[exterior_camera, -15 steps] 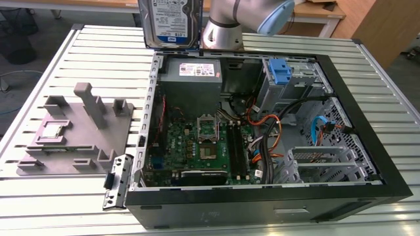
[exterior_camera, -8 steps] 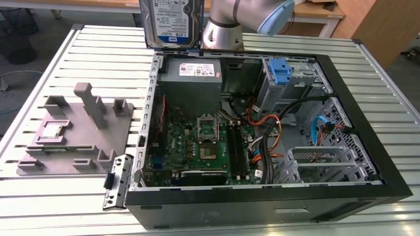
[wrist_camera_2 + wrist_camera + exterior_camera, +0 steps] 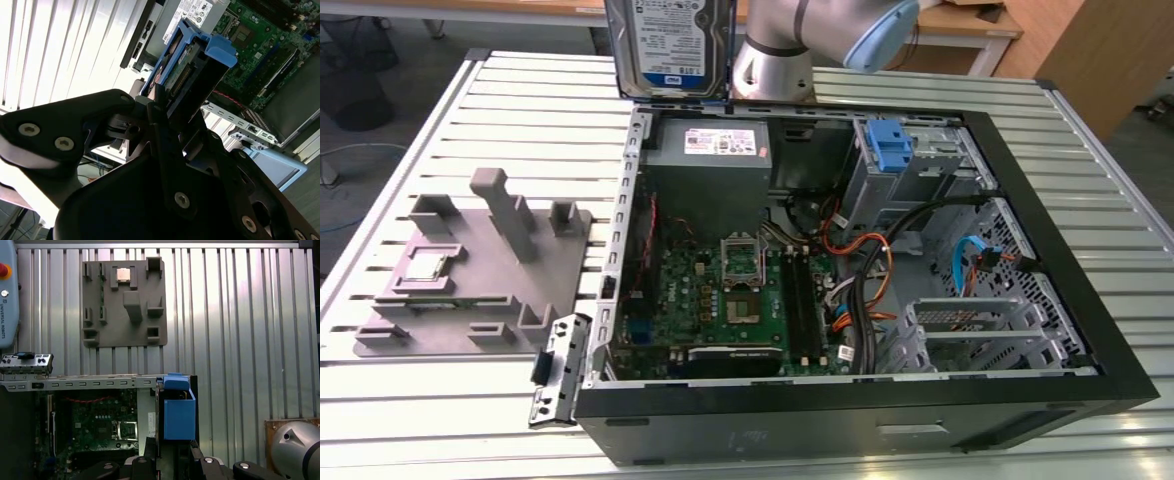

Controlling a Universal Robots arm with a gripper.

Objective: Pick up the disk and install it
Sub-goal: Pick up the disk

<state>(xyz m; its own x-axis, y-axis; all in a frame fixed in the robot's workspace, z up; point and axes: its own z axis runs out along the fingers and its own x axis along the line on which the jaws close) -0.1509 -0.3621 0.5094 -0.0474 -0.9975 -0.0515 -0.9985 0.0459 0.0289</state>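
The blue-framed disk (image 3: 670, 45) hangs upright, label showing, above the case (image 3: 1067, 330).

Disk: flat silver-grey disk (image 3: 670, 35), dull bare-metal casing with a smooth white-and-blue paper label; its blue carrier frame (image 3: 178, 417) is smooth, faintly shiny plastic.
Gripper: black gripper (image 3: 171, 447), matt finish, bright metal screw heads.
Table: slatted silver table (image 3: 440, 120), ribbed metal with a soft sheen.
Fixture: grey moulded fixture block (image 3: 467, 270), matt plastic.
Case: black computer case (image 3: 854, 425), satin outer panel, bare perforated sheet metal inside.
Power supply: grey power-supply box (image 3: 714, 165), dull metal, white paper sticker.
Arm: silver arm joint (image 3: 774, 60), smooth metal, glossy pale-blue plastic cap.
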